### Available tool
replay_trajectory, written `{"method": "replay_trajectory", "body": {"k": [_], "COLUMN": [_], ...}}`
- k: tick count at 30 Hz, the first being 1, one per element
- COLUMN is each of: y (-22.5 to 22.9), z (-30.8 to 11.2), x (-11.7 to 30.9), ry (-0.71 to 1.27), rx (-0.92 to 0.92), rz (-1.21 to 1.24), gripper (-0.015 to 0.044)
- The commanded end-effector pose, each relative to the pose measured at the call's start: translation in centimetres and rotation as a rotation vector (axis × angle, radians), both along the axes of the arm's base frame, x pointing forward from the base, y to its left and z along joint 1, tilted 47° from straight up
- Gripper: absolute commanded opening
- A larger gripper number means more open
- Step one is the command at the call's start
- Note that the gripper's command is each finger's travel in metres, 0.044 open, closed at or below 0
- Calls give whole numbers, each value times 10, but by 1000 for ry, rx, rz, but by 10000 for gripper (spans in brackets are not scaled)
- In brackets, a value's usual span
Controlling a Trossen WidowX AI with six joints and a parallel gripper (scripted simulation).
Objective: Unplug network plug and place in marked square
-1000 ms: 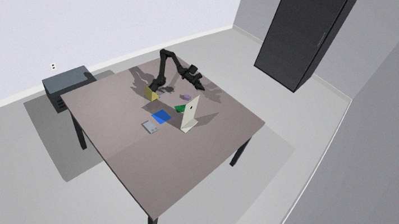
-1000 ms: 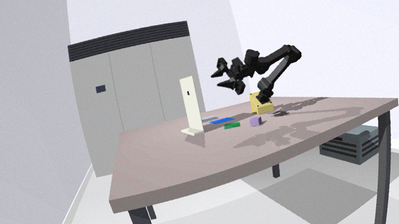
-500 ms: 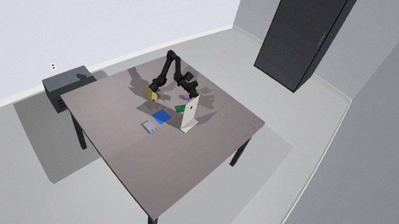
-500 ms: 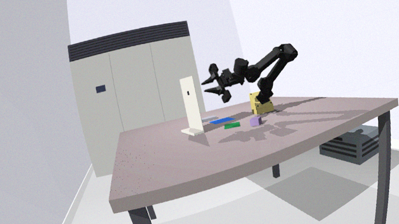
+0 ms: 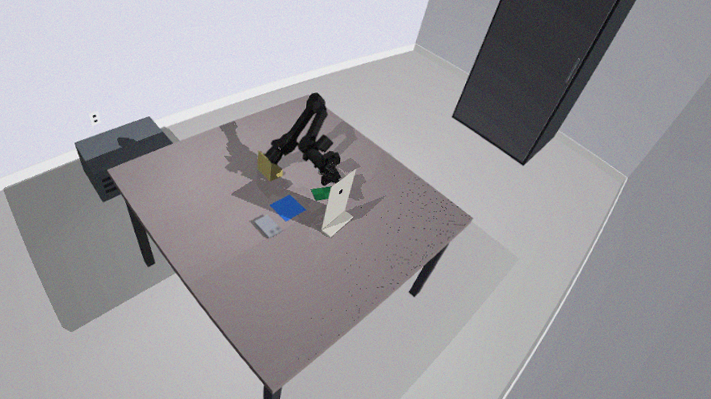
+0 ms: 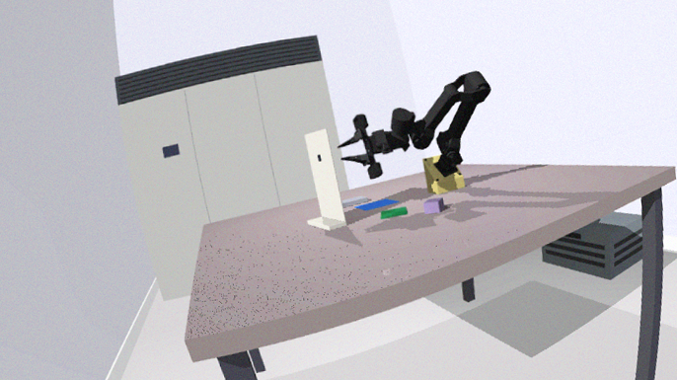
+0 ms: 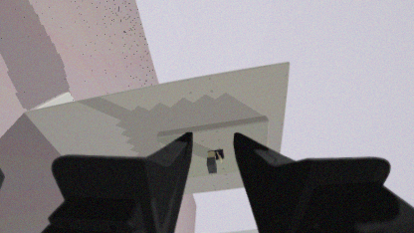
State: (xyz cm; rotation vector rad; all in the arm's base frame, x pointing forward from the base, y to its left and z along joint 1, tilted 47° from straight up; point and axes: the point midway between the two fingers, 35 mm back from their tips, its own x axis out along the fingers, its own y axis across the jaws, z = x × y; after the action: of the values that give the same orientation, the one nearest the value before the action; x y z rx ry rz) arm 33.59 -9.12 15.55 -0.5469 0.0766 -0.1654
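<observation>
The upright cream panel stands on the table. In the wrist view the small dark grey plug sits at the dark socket opening on the panel's raised plate. The plug is too small to make out its tab surely, and the top and exterior views do not show it. My gripper is partly open with nothing between its fingers. It is level in front of the panel, its tips pointing at the panel's face at about the height of the hole. The blue square lies flat on the table.
A green flat piece lies near the panel's foot. A purple block lies below the arm. A grey flat device lies beside the blue square. The yellow bracket stands at the arm's base.
</observation>
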Motion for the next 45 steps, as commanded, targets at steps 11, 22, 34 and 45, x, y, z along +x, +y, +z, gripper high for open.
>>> {"method": "replay_trajectory", "body": {"k": [11,22,34,45], "y": [-24,-26,-27,-28], "z": [-44,-42,-39,-36], "x": [-33,-20,-1,16], "ry": [69,69,68,67], "rx": [-187,-187,-187,-187], "rz": [-60,-60,-60,-61], "gripper": [156,156,156,156]}}
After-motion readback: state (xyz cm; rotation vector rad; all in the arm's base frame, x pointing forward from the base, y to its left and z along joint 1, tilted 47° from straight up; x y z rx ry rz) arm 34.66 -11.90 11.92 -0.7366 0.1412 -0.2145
